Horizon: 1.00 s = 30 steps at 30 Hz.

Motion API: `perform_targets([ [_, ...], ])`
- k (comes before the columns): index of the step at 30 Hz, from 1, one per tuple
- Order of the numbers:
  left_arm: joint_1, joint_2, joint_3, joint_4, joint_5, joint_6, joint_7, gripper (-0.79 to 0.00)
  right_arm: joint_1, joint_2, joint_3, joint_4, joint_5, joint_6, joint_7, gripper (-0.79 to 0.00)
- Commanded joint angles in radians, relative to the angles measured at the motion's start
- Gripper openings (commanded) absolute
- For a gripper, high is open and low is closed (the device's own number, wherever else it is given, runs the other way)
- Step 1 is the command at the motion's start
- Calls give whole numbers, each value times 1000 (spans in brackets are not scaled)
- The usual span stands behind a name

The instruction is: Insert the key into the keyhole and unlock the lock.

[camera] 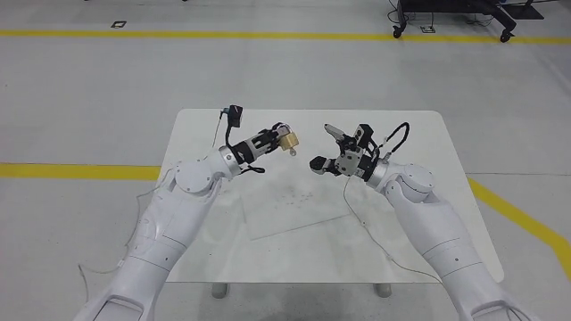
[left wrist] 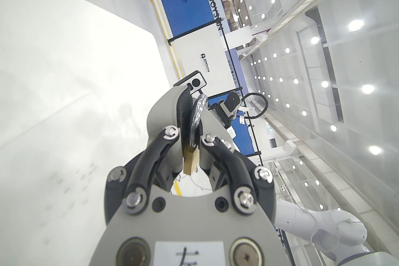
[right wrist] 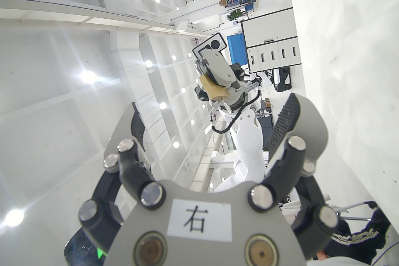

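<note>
A brass padlock hangs in the air above the far middle of the white table. My left gripper is shut on it. In the left wrist view the silver shackle sits between the fingers and the brass body sticks out free of them. My right gripper faces the padlock from a short way to its right, open, with nothing between its fingers. The right wrist view shows my right gripper with jaws spread wide and the padlock beyond it, apart.
Faint dark marks speckle the tabletop near its middle. A cable trails from the right arm over the table. Yellow floor lines run behind the table, and a dark wheeled frame stands far back right.
</note>
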Motion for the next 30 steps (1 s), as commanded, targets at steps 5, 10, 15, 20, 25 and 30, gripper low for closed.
perform_targets([
  [5, -15, -13, 10, 28, -48, -31, 56, -785, -53, 1, 47, -20, 143, -18, 82, 0],
  [10, -25, -23, 25, 48, -31, -89, 112, -785, -46, -5, 33, -1, 223, 38, 159, -9],
  [15, -28, -28, 45, 48, 77, -167, 182, -785, 1, -26, -29, 56, 304, 114, 211, -431],
  [20, -17, -30, 41, 41, 119, -224, 233, -785, 39, -45, -76, 113, 349, 151, 188, -440],
  [25, -6, -30, 36, 29, 154, -246, 259, -785, 58, -55, -96, 148, 375, 181, 199, -514],
  [30, -3, -32, 35, 25, 154, -248, 255, -785, 63, -63, -95, 170, 405, 171, 192, -502],
])
